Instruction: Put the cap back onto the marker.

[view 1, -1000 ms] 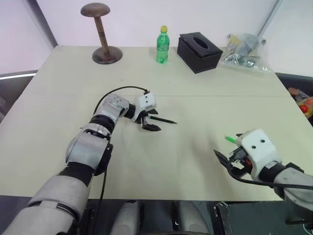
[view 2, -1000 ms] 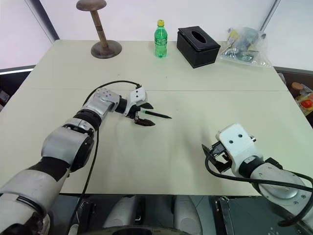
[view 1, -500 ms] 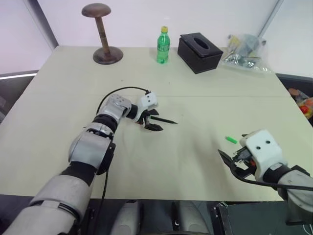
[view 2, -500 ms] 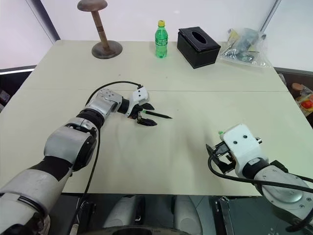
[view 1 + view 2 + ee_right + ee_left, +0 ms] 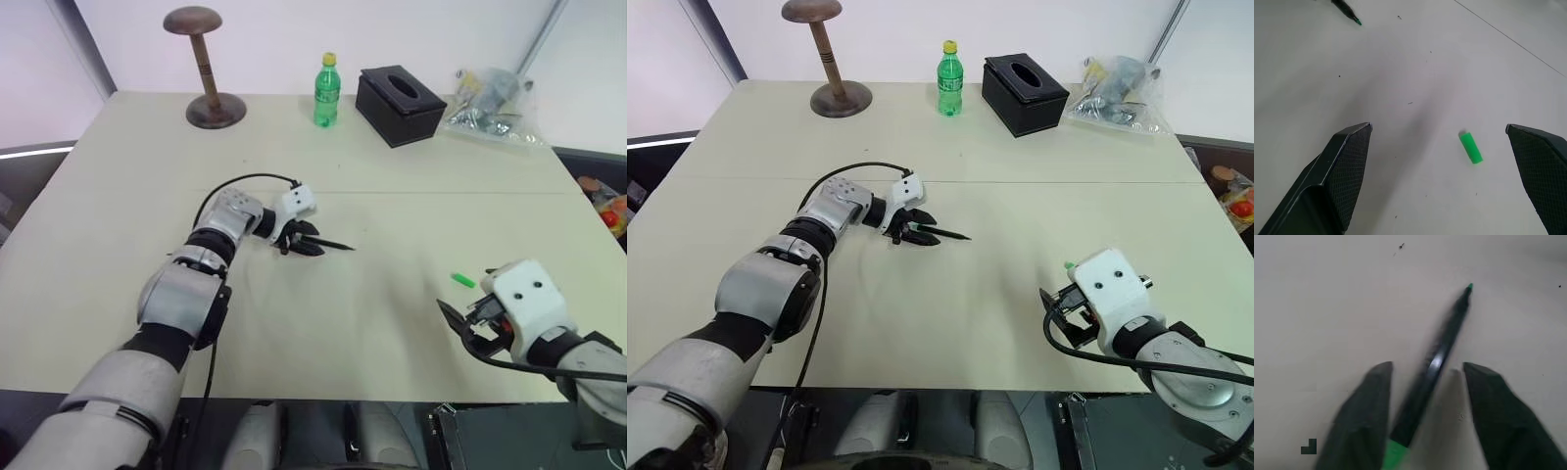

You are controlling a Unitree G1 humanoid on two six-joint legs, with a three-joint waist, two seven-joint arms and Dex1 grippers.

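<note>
Since one second ago: left gripper (image 5: 306,244) fingers narrowed around the marker (image 5: 326,242), previously spread wide; head camera unchanged. Right gripper (image 5: 1442,132) unchanged, jaws spread wide.

Left wrist view: marker (image 5: 1435,363) lying between the two fingers (image 5: 1367,407), gaps visible on both sides, no clear contact. Cannot tell if clamped yet; not fully open, not clenched. Green tip pointing away from the gripper, green butt end down at the finger roots.

Left eye view: marker at frame centre, slightly left, flat on the table (image 5: 392,323), tip toward frame right. Cap (image 5: 462,280) lying loose on the table at right of centre, just beside the right gripper's white housing, well apart from the marker. Right wrist view: cap (image 5: 1470,147) on its side between the open fingers, nearer the right one, untouched.

Far edge of table, upper part of frame: wooden stand (image 5: 203,70) at left, green bottle (image 5: 326,90) centre, black tissue box (image 5: 399,104) right of it, plastic bag (image 5: 488,104) at upper right.
</note>
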